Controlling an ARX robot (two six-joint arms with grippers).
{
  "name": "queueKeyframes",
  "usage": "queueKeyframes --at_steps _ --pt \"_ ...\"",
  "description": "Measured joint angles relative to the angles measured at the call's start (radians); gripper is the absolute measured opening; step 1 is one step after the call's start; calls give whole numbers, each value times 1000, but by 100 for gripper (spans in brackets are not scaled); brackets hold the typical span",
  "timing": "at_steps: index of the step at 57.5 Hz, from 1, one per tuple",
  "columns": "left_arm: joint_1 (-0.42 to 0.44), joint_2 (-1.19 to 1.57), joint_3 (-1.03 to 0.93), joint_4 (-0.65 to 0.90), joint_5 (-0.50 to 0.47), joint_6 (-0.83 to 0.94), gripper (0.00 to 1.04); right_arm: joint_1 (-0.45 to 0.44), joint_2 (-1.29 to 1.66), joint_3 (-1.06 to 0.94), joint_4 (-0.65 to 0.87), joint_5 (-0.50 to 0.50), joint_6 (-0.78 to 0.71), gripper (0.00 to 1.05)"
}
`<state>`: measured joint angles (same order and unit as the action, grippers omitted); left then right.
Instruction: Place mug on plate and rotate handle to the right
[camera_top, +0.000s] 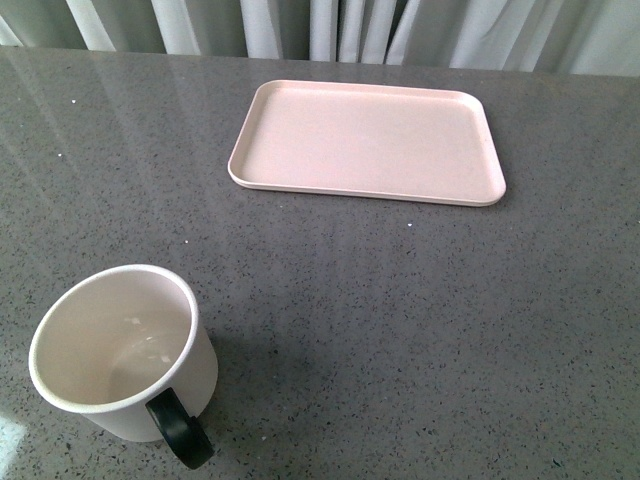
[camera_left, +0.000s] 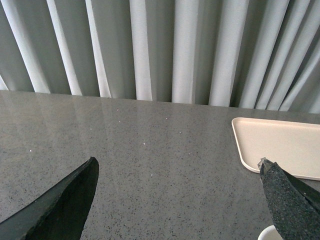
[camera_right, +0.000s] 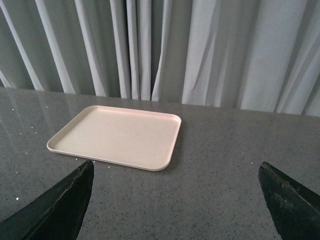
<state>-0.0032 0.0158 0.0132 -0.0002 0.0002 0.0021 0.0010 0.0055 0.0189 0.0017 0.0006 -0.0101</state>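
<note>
The cream-white mug stands upright on the grey table at the near left in the front view, its black handle pointing toward the camera and slightly right. Its smiley face is hidden. The pale pink plate lies empty at the far centre. Neither arm shows in the front view. My left gripper is open over bare table; the plate's corner and a sliver of the mug's rim show beside one finger. My right gripper is open above the table, with the plate ahead of it.
The speckled grey table runs back to white-grey curtains along its far edge. The curtains also fill the background of the left wrist view and the right wrist view.
</note>
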Motion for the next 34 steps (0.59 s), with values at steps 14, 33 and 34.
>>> queueKeyframes --at_steps 14,33,34 --pt "0 0 0 0 0 0 96 0 0 0 0 0 0 96" --pt "-101 420 249 -310 -87 -29 96 0 0 0 0 -1 0 96" --pt "-101 459 271 -303 -80 -23 96 0 -1 0 0 0 0 96"
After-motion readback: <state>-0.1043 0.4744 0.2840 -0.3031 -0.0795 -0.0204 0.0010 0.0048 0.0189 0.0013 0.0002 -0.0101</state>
